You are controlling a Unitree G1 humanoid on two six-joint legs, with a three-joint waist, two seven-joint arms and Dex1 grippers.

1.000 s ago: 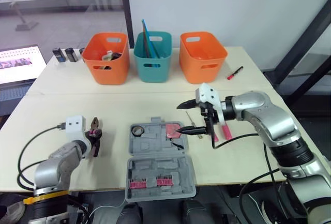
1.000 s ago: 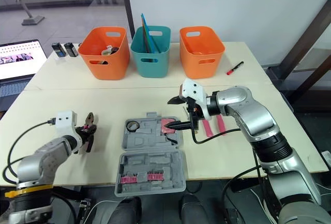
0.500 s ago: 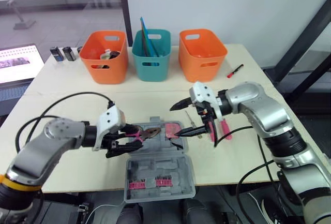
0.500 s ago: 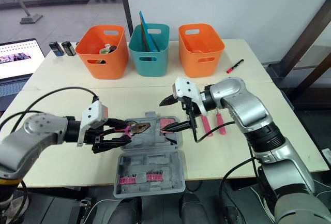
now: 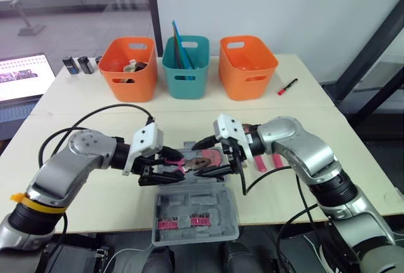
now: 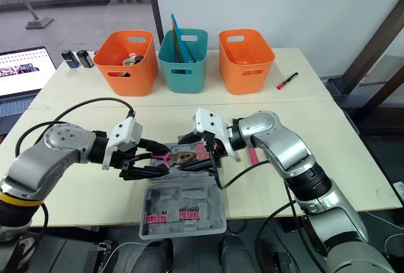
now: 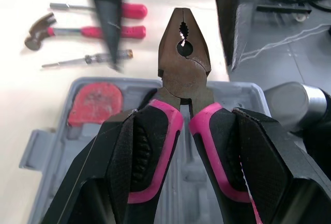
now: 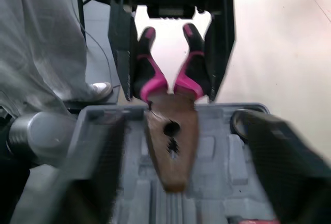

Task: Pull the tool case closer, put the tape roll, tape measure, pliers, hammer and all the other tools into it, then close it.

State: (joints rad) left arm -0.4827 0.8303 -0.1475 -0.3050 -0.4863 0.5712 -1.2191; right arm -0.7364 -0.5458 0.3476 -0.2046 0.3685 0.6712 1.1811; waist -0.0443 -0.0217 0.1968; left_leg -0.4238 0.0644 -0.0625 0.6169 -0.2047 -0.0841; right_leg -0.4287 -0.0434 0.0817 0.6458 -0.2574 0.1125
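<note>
Pointing right, pliers (image 5: 197, 160) lie along the left gripper (image 5: 170, 164).

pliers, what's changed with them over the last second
The left gripper, shut on the pliers throughout, carried them from the table's left side to over the open tool case. The right gripper, open, moved left to meet the pliers' head and now has a finger on either side of it. The tool case and the teal bin stayed put.

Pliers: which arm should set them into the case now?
Right. The left gripper is shut on the pliers by their pink handles, holding them right over the open tool case. The right gripper is closing on their head to take them.
</note>
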